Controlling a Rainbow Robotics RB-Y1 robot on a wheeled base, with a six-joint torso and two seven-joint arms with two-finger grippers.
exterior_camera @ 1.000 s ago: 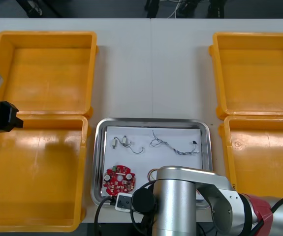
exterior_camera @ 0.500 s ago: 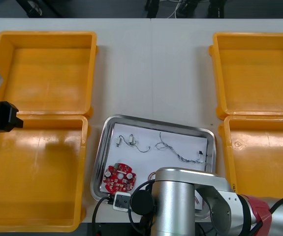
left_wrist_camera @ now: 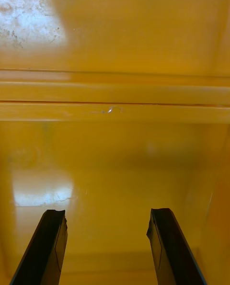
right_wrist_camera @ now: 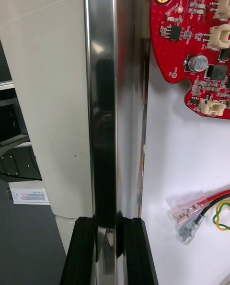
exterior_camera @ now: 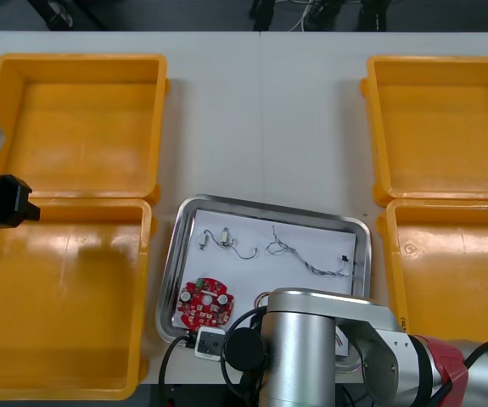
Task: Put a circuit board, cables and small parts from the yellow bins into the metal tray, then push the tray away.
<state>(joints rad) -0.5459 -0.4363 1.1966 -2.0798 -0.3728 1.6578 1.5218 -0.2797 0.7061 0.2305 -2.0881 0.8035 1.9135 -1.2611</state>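
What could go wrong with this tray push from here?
1. The right gripper is shut on only the thin near rim of the metal tray, which sits skewed; it may pivot or slip out.
2. The tray's far right corner is close to the near right yellow bin and could snag.
3. The red circuit board and red and yellow cable lie loose and may slide.
The left gripper hangs open over the left yellow bins.
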